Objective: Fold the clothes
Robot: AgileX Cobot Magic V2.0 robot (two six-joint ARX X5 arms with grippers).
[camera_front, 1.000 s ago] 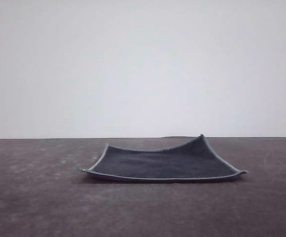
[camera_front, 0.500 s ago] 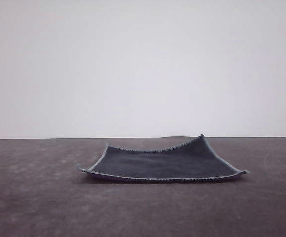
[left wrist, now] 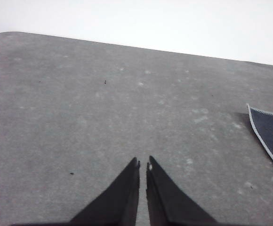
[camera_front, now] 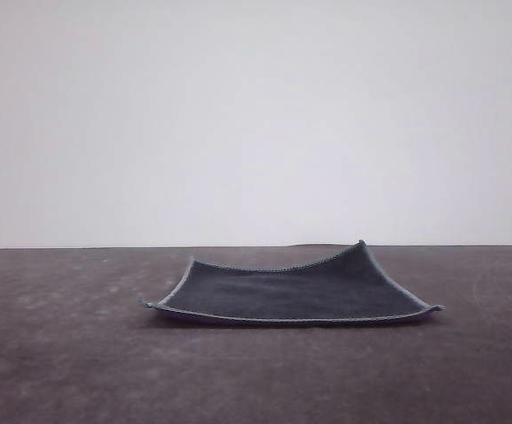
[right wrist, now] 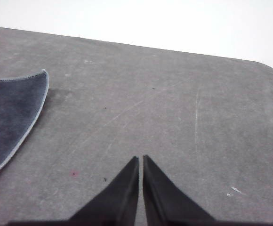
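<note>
Centrally on the grey bench (camera_front: pixel 62 353): cloth (camera_front: pixel 291 291) spread dark face up, light stitched edge all round, corners curling, far corner at one o'clock lifted highest. Left hand (left wrist: pixel 142 165) at nine o'clock of it, clenched, empty, over bare bench. Right hand (right wrist: pixel 140 160) at three o'clock, likewise clenched, well apart. Purple underside perhaps just visible along the near edge.

Front view: low, near table (camera_front: pixel 62 353) level, facing forward. Wrist views: above, angled down; cloth (camera_front: pixel 291 291) edge shared.
</note>
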